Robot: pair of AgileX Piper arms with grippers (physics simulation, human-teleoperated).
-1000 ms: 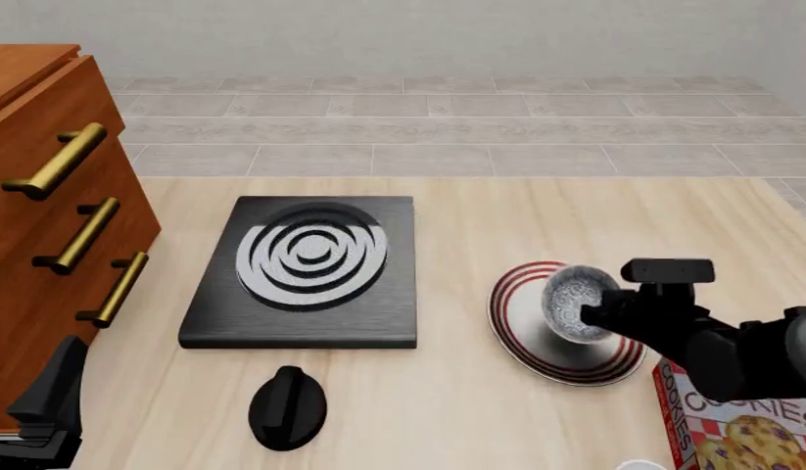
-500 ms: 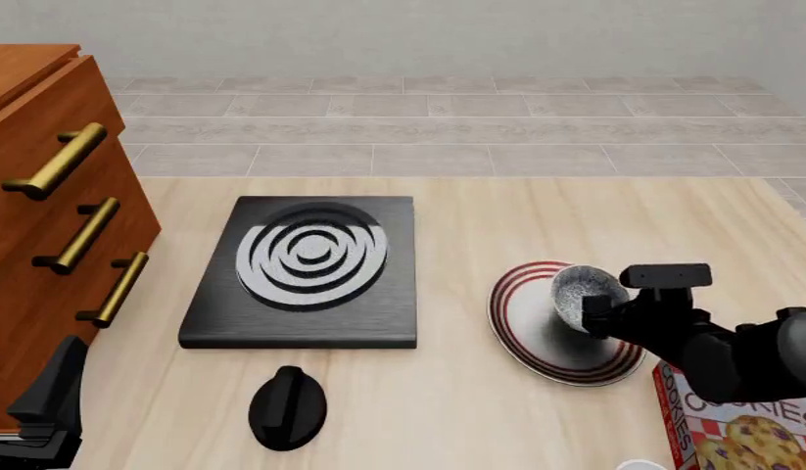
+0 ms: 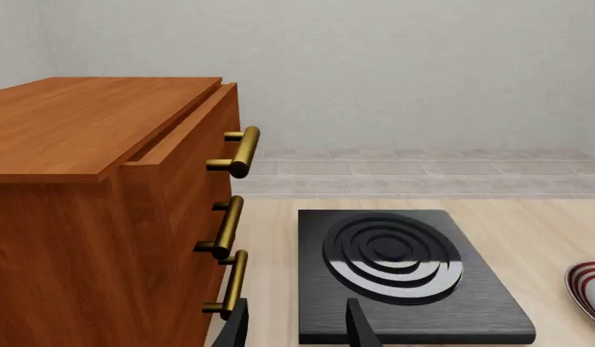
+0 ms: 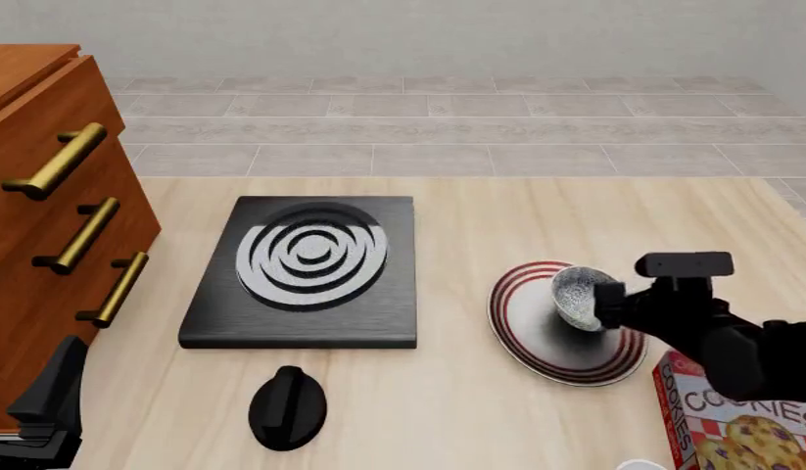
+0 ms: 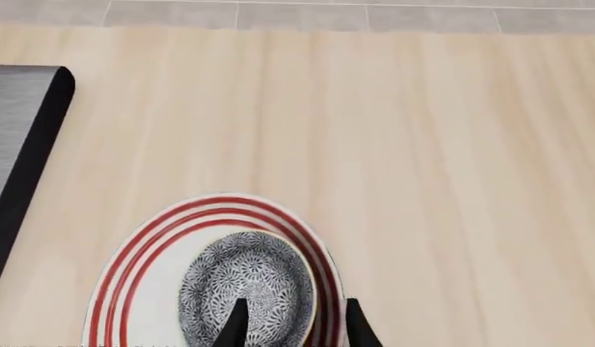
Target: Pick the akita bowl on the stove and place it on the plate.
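Note:
The akita bowl (image 4: 577, 294), dark outside and speckled inside, rests on the red-striped white plate (image 4: 534, 338) to the right of the stove (image 4: 305, 269). In the right wrist view the bowl (image 5: 247, 285) lies inside the plate's rim (image 5: 147, 249). My right gripper (image 5: 295, 327) is open and straddles the bowl's near rim, one finger over the inside and one outside. In the front view that gripper (image 4: 601, 305) sits at the bowl's right side. My left gripper (image 3: 297, 329) is open and holds nothing, low at the table's near left by the stove (image 3: 403, 260).
A wooden drawer cabinet (image 4: 43, 206) with brass handles stands at the left. A black round knob (image 4: 288, 406) lies in front of the stove. A cookie box (image 4: 735, 421) sits at the near right, just beside the plate.
The bowl, held tilted above the plate before, has come down onto it. The right gripper has opened and drawn back slightly to the right. The left arm has not moved.

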